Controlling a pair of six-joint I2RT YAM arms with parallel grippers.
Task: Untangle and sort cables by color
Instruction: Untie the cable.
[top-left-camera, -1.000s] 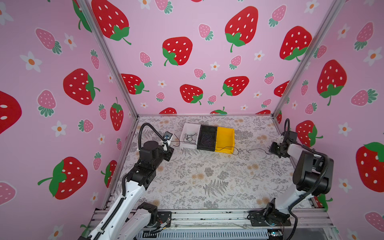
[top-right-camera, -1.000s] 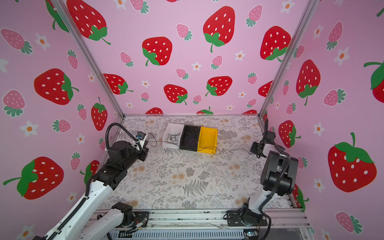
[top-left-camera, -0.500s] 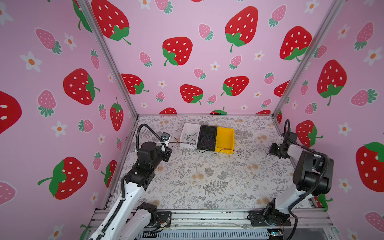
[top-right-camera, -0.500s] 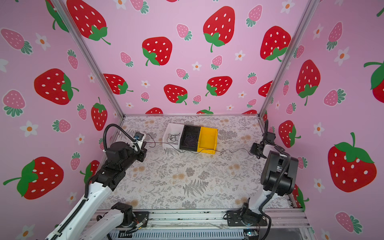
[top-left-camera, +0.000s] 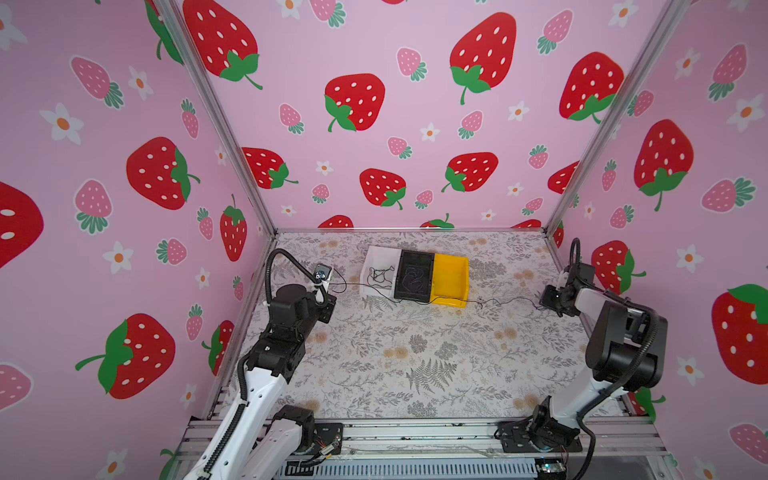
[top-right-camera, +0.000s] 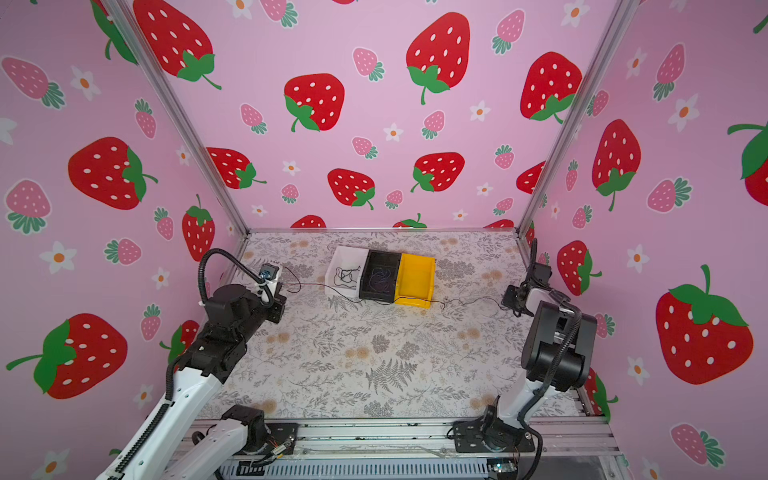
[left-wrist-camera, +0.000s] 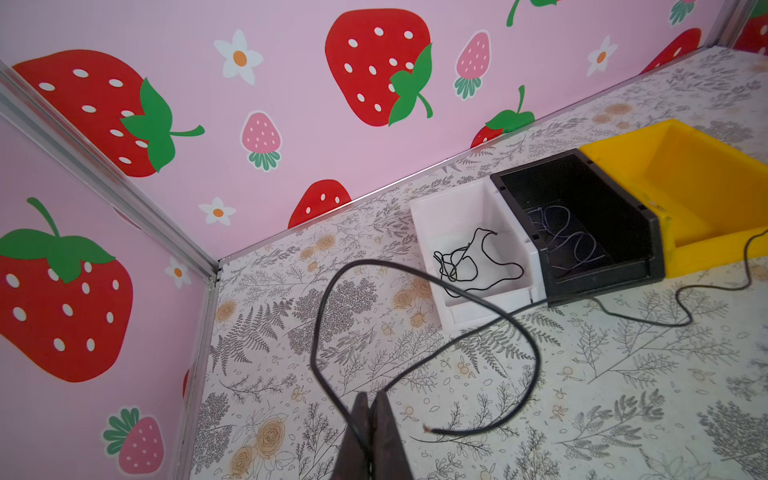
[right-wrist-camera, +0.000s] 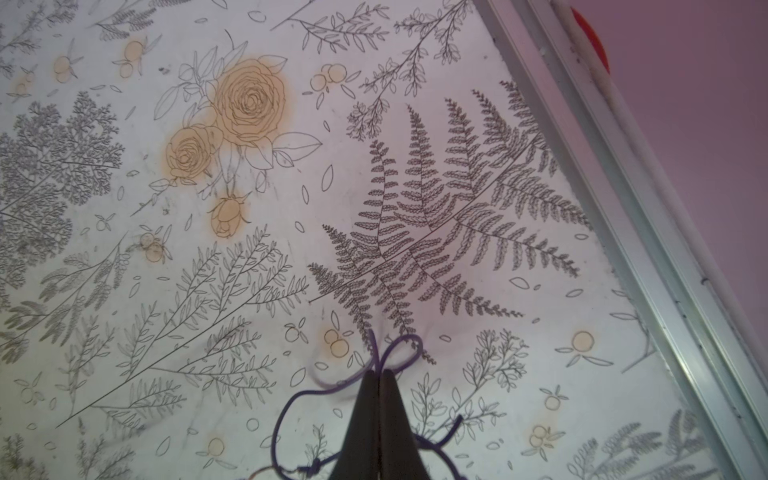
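My left gripper (left-wrist-camera: 371, 400) is shut on a thin black cable (left-wrist-camera: 419, 276) that loops up from its tips; the frayed end (left-wrist-camera: 428, 429) hangs in the air. In both top views this strand (top-left-camera: 419, 301) (top-right-camera: 374, 300) runs low in front of the bins from the left gripper (top-left-camera: 331, 291) toward the right gripper (top-left-camera: 545, 300). The right gripper (right-wrist-camera: 377, 372) is shut on a purple cable (right-wrist-camera: 286, 415), looped and knotted round its tips. Another black cable (left-wrist-camera: 461, 262) lies in the white bin (left-wrist-camera: 453, 208). Purple cables (left-wrist-camera: 569, 241) lie in the black bin (left-wrist-camera: 615, 232).
A yellow bin (top-left-camera: 451, 286) stands against the black one, with nothing in it. The three bins sit in a row near the back wall. The left gripper is close to the left wall, the right one close to the right wall's metal rail (right-wrist-camera: 623, 208).
My left gripper has drawn a little toward the left wall, pulling the strand with it. The right gripper has hardly moved. Both stay shut.
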